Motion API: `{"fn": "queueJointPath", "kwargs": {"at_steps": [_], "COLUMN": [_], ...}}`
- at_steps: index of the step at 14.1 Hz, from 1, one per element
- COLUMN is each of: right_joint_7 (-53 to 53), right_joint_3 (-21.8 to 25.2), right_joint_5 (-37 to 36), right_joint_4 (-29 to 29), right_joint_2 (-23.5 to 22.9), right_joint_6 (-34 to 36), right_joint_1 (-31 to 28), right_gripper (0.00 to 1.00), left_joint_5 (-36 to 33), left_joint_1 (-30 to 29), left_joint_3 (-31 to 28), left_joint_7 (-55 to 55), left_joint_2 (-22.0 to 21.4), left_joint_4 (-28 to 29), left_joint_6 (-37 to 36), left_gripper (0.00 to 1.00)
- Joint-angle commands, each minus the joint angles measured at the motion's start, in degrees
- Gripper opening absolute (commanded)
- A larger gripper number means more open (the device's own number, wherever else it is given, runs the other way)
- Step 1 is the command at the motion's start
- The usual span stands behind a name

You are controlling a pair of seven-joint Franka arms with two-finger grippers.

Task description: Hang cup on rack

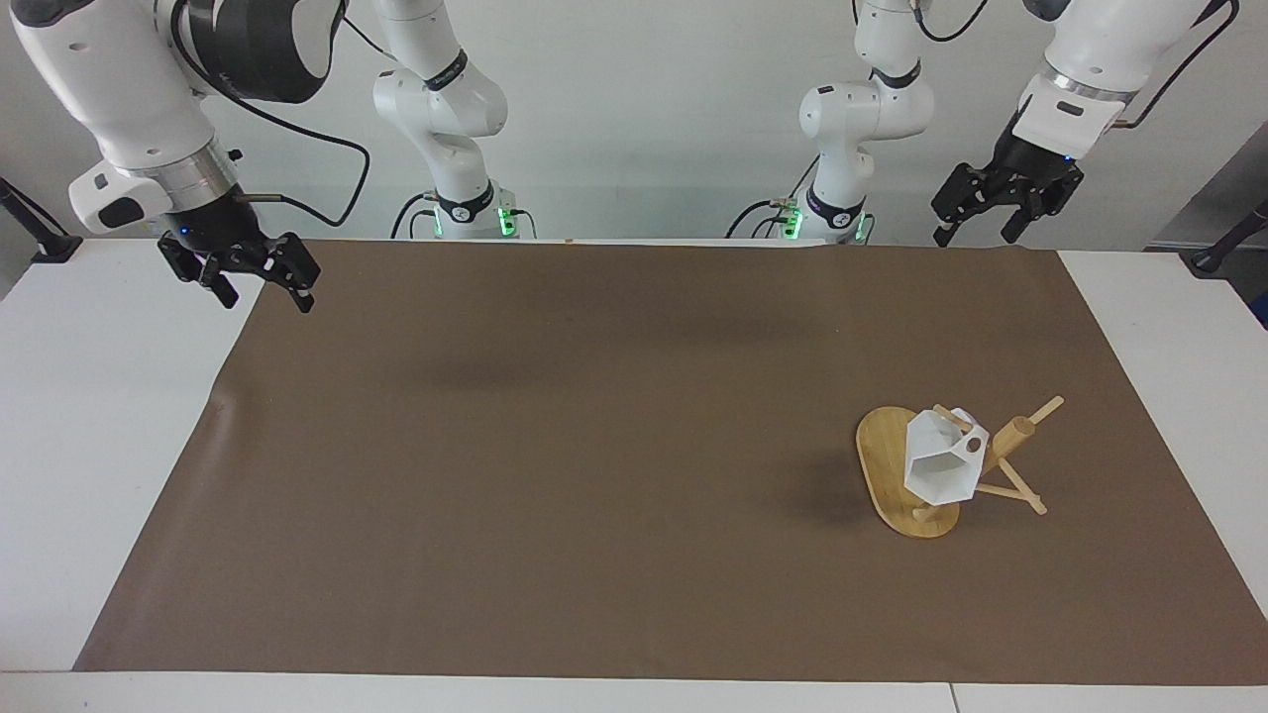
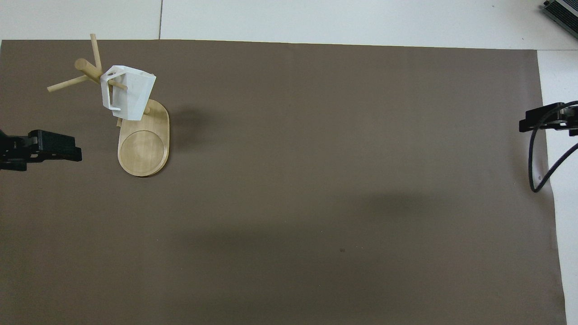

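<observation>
The white faceted cup [image 1: 939, 465] hangs by its squared handle on a peg of the bamboo rack [image 1: 882, 458], mouth tilted downward; in the overhead view the cup [image 2: 131, 97] hangs over the rack's oval base [image 2: 143, 151]. The rack stands toward the left arm's end of the table. My left gripper [image 1: 976, 234] is open and empty, raised over the mat's edge by the robots, well apart from the rack; it also shows in the overhead view [image 2: 63, 151]. My right gripper [image 1: 265, 293] is open and empty, waiting over the mat's corner at the right arm's end, and it also shows in the overhead view [image 2: 539, 122].
A brown mat [image 1: 594, 446] covers most of the white table [image 1: 99, 446]. A black cable [image 2: 537, 171] hangs from the right arm. A dark device [image 2: 564, 11] sits at the table's corner farthest from the robots.
</observation>
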State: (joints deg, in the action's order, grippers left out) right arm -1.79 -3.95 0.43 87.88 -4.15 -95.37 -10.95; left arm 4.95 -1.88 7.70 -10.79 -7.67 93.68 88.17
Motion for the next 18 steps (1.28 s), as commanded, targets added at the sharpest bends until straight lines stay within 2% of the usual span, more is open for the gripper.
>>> {"fn": "queueJointPath", "kwargs": {"at_steps": [1,5,7,13,18], "right_joint_7": [0.9,0.9,0.9,0.9,0.9], "right_joint_3": [-0.4,-0.4,-0.4,-0.4,-0.4], "right_joint_5": [0.2,0.2,0.3,0.3,0.2], "right_joint_4": [1.0,1.1,1.0,1.1,1.1], "right_joint_2": [0.8,0.8,0.8,0.9,0.9], "right_joint_6": [-0.3,-0.3,-0.3,-0.2,-0.2], "right_joint_1": [-0.3,-0.3,-0.3,-0.3,-0.3], "right_gripper": [1.0,1.0,1.0,1.0,1.0], "left_joint_5": [-1.3,-4.4,-4.0,-3.8,-4.1], "left_joint_1": [-0.1,0.2,0.0,-0.8,0.5], "left_joint_3": [-0.1,0.1,0.0,-0.4,-0.6], "left_joint_7": [2.7,8.5,8.7,8.8,8.9], "left_joint_2": [-0.3,0.6,2.0,0.7,1.9], "left_joint_4": [-0.6,-1.5,-3.6,-1.6,-3.9], "left_joint_6": [-1.1,-1.1,-1.6,-3.1,-3.5], "left_gripper": [1.0,1.0,1.0,1.0,1.0]}}
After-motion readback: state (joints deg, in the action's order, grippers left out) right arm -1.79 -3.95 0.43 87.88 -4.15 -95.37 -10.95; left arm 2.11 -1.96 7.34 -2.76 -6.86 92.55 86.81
